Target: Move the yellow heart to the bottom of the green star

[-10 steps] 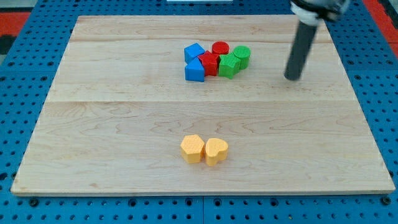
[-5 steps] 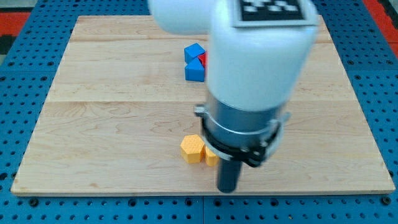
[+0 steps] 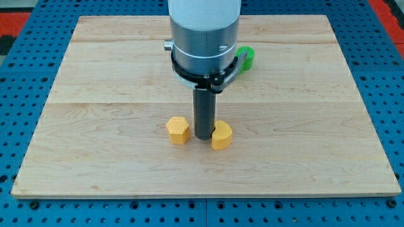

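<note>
My tip (image 3: 202, 136) rests on the board between two yellow blocks. The yellow heart (image 3: 221, 135) lies just to its right, touching or nearly touching the rod. A yellow hexagon-like block (image 3: 178, 130) lies a little to its left. Of the cluster near the view's top only a green cylinder (image 3: 246, 57) shows at the right of the arm. The green star and the blue and red blocks are hidden behind the white arm body (image 3: 203, 34).
The wooden board (image 3: 95, 94) lies on a blue pegboard surface (image 3: 12, 94). The arm's wide body blocks the board's upper middle.
The arm swung from the view's upper right down to the yellow pair. The tip now stands between them; the hexagon has shifted left and up, the heart slightly up.
</note>
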`<action>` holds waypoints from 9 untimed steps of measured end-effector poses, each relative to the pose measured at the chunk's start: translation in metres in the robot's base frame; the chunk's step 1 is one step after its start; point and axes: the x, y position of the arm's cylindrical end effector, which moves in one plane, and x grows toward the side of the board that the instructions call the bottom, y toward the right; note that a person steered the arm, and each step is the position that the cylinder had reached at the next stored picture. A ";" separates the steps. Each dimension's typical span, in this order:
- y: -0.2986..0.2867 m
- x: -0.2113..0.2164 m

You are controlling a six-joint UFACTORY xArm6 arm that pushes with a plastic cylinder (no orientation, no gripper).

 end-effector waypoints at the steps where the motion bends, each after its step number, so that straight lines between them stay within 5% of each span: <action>1: -0.001 0.022; 4: 0.071 -0.021; 6: 0.108 -0.007; 9: 0.075 -0.077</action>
